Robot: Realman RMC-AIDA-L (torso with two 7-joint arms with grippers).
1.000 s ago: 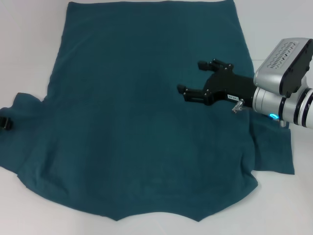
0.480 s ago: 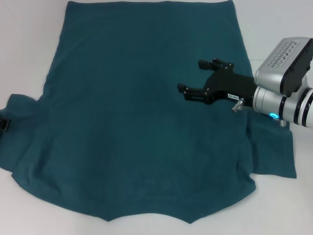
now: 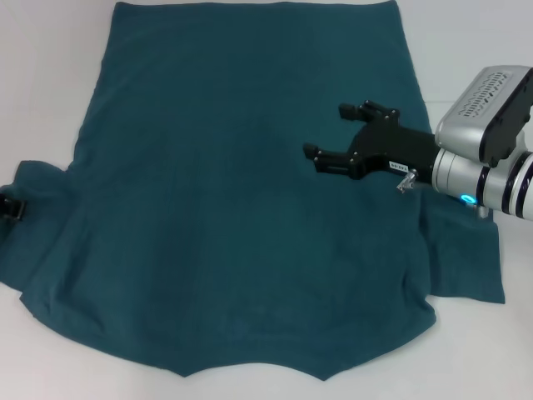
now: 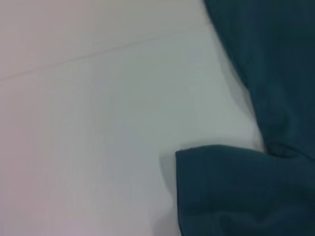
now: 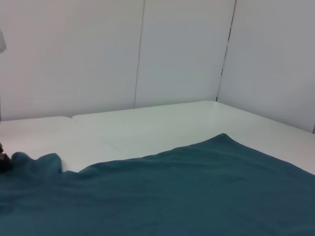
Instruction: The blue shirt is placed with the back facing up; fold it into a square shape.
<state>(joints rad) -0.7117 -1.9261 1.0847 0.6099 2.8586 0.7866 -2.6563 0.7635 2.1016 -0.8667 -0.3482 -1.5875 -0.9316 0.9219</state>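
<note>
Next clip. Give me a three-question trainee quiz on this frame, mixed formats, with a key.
1. True or false: the right gripper hangs above the blue shirt with its fingers spread and nothing between them.
2. Multiple choice: where is the left gripper in the head view? A) at the shirt's far hem B) at the shirt's left sleeve, by the picture's edge C) over the shirt's middle
3. Fill in: the shirt lies spread out on a ____ table.

Key: 1 true; 2 B; 3 white.
</note>
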